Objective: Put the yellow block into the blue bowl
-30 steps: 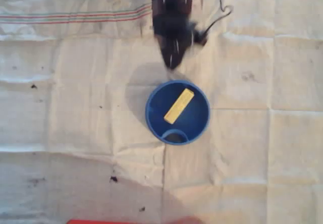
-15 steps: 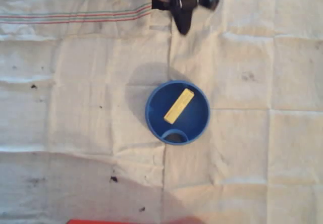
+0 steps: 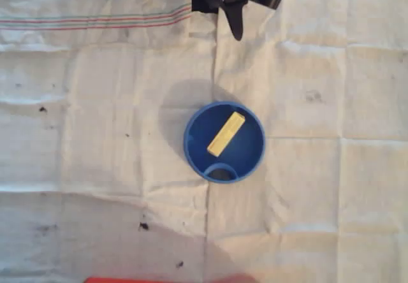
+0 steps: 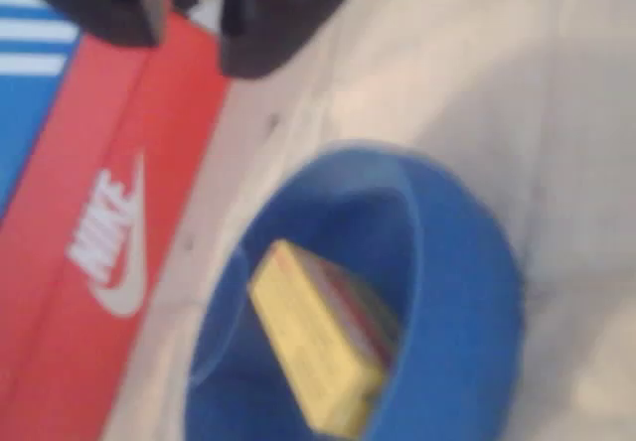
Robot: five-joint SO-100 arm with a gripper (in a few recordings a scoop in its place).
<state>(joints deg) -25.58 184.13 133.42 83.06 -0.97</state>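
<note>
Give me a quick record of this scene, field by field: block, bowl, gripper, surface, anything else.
block: yellow block lies diagonally inside the bowl
bowl: blue bowl, upright on the cloth, mid-frame in the overhead view
gripper: gripper at the top edge of the overhead view, apart from the bowl, holding nothing
surface: creased pale cloth
other: red box with a white logo in the wrist view

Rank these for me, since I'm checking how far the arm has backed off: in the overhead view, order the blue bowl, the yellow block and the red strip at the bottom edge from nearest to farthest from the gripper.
Measured from the gripper at the top:
1. Blue bowl: mid-picture, its upper rim nearest.
2. Yellow block: lying inside the bowl, just past that rim.
3. Red strip: bottom edge, farthest by far.
</note>
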